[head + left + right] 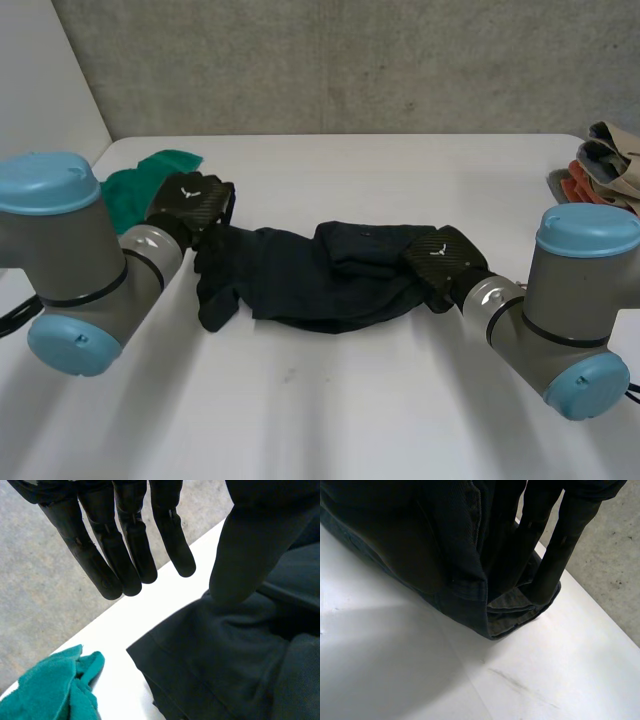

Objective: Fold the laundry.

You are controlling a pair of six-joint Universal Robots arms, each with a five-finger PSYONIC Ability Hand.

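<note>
Lying aside at upper left, the green cloth (150, 178) waits. The left hand (190, 200), fingers (125, 555) straight and apart, holds its thumb above the dark garment's (300, 275) left end at mid-frame, likely readying a grip. At centre right, the right hand (445, 258) meets the other end; whether it grips cannot be told.

A dark navy garment (300, 280) lies crumpled, stretched sideways across the white table (400, 420).
</note>
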